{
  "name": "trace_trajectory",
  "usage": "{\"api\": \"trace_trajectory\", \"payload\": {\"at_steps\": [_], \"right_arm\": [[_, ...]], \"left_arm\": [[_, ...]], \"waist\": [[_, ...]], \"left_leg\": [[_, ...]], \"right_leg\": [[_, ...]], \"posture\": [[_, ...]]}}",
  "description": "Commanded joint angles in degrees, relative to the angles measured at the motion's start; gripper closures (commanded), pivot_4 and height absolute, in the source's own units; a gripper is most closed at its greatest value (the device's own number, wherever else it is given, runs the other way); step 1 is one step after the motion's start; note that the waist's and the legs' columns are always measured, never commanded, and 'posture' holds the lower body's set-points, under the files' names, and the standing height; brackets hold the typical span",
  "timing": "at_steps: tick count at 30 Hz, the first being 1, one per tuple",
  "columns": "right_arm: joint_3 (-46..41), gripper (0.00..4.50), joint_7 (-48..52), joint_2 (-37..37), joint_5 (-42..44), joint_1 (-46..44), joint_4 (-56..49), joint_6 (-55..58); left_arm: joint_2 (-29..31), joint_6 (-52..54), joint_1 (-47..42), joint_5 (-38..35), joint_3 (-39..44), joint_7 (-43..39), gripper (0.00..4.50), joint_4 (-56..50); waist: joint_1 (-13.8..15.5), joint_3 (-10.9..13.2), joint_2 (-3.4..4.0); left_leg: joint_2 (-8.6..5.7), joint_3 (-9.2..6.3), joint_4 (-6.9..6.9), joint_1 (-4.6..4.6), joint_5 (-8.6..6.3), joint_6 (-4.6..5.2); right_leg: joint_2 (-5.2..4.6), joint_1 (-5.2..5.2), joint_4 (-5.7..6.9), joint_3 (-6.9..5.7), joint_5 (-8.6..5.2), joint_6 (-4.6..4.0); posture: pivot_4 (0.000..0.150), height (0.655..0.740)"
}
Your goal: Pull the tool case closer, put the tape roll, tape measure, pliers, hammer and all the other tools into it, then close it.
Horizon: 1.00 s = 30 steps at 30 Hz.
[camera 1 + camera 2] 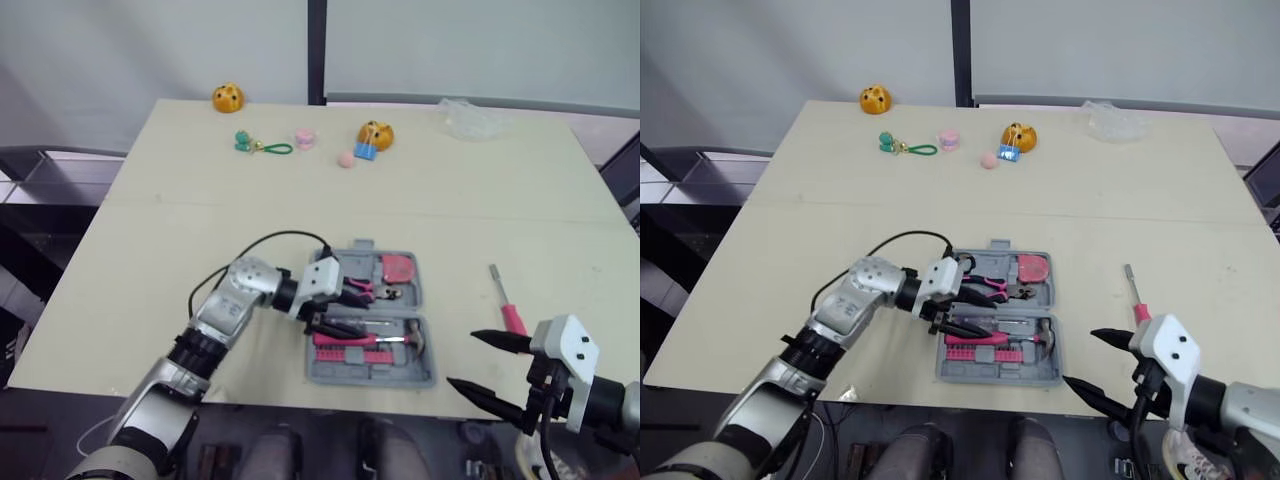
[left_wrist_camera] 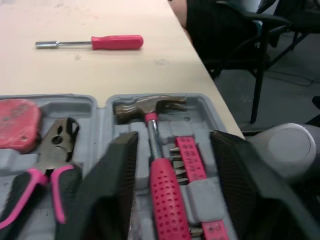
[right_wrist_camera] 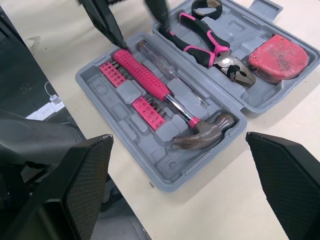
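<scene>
1. Nearest, the right hand [image 1: 463,360] hangs just off the table's [image 1: 200,220] near edge, toward the near right corner. Its two black fingers are spread wide and hold nothing.
2. The tool case [image 1: 400,378] lies open and flat close to the near edge, about midway along it.
3. The hammer [image 3: 167,95] sits in the near half of the case, its head toward the right edge. Beside its handle are pink bit strips [image 3: 150,112] and a slim screwdriver [image 3: 170,72].
4. The left hand [image 2: 174,137] hovers low over the left end of the case. Its fingers are parted, one on each side of the hammer's handle, and they grip nothing.
5. The far half of the case holds the pliers [image 3: 220,57], with pink-and-black handles, and to their right the red tape measure [image 3: 277,57].
6. A red-handled screwdriver [image 2: 100,43] lies on the bare table to the right of the case, apart from it. Its metal shaft points toward the far edge.
7. Well beyond, near the far edge, are two orange toys [image 1: 228,97] [image 1: 375,134], a green key ring [image 1: 255,145] and two small pink bits [image 1: 305,138] [image 1: 345,159]. A clear plastic bag [image 1: 470,118] lies toward the far right corner.
</scene>
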Motion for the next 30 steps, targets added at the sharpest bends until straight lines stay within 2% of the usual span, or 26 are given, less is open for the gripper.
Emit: {"api": "trace_trajectory", "payload": {"at_steps": [1, 2, 3, 10, 19, 30], "right_arm": [[-1.4, 0.0, 1.1, -1.1, 1.0, 0.0, -0.1, 0.2], [-1.5, 0.0, 1.2, -1.3, 1.0, 0.0, 0.2, 0.3], [-1.6, 0.0, 1.4, -1.4, 1.0, 0.0, 0.4, 0.3], [-1.1, 0.0, 1.8, -1.7, 0.2, -0.1, 1.9, -0.5], [-0.4, 0.0, 2.1, -1.9, 0.0, -0.3, 2.3, -0.7], [0.0, 0.0, 2.5, -1.9, -0.3, -0.4, 2.9, -1.0]], "left_arm": [[-2.6, -4.4, -0.4, 1.3, 0.2, 1.5, 3.88, 3.2], [-3.3, -4.3, -0.5, 1.6, 0.2, 2.0, 4.33, 4.7], [-3.9, -4.7, -0.6, 2.4, 0.1, 2.6, 4.43, 6.2], [-4.5, -3.5, 0.4, 4.6, -1.7, 0.9, 4.43, 9.0], [-3.9, -7.2, 2.8, 10.1, -3.2, 4.3, 4.43, 10.4], [-5.3, -1.8, 2.8, 8.4, -1.7, 5.3, 4.43, 7.9]], "waist": [[-0.1, 0.0, 0.01], [-0.1, 0.0, 0.0], [-0.1, 0.0, 0.0], [-0.3, 0.0, 0.0], [-0.1, 0.0, 0.0], [-0.2, 0.0, 0.0]], "left_leg": [[0.0, 0.01, 0.0, 0.01, 0.0, 0.0], [0.0, 0.03, -0.01, 0.03, 0.0, 0.01], [0.01, 0.04, -0.02, 0.04, -0.01, 0.01], [0.03, 0.05, -0.03, 0.05, -0.01, 0.01], [0.02, 0.04, -0.03, 0.05, -0.01, 0.02], [0.02, 0.05, -0.03, 0.05, -0.01, 0.02]], "right_leg": [[0.0, 0.01, 0.01, 0.01, 0.0, 0.0], [0.01, 0.0, 0.01, 0.03, 0.0, 0.01], [0.02, 0.0, 0.02, 0.02, 0.0, 0.01], [0.03, -0.01, 0.04, 0.03, 0.0, 0.01], [0.01, 0.0, 0.02, 0.03, 0.0, 0.0], [0.01, 0.0, 0.03, 0.03, 0.0, 0.01]], "posture": [[0.15, 0.74], [0.15, 0.74], [0.15, 0.74], [0.15, 0.74], [0.15, 0.74], [0.15, 0.74]]}}
